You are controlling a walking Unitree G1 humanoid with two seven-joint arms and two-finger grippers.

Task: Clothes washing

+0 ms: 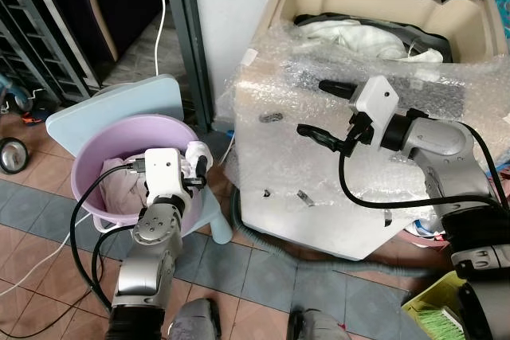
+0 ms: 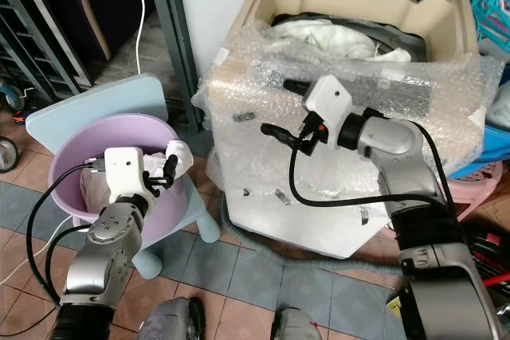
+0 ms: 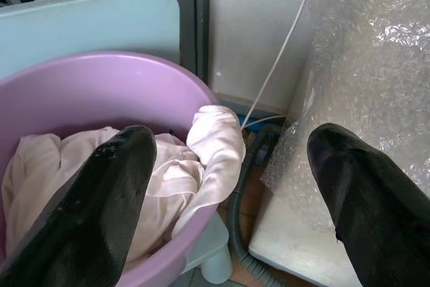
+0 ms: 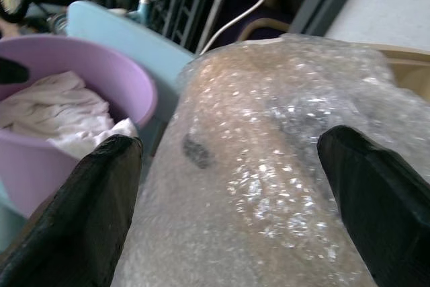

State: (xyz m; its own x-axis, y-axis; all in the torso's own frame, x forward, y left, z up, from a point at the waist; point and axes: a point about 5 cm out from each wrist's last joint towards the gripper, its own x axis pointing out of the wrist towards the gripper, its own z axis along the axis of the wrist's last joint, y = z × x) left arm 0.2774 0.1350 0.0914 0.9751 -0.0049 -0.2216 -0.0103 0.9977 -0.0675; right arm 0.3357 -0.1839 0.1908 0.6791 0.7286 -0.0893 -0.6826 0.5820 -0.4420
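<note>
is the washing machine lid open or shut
Open. The lid of the bubble-wrapped cream top-loading washing machine is raised at the back, and white laundry lies in plain view in its uncovered drum opening.

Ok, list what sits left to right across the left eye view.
Wheel → purple basin → left gripper → right gripper → green brush.

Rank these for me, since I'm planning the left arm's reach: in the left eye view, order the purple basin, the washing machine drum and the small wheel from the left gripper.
1. Purple basin, under the left gripper.
2. Small wheel, far left on the floor.
3. Washing machine drum, upper right.
</note>
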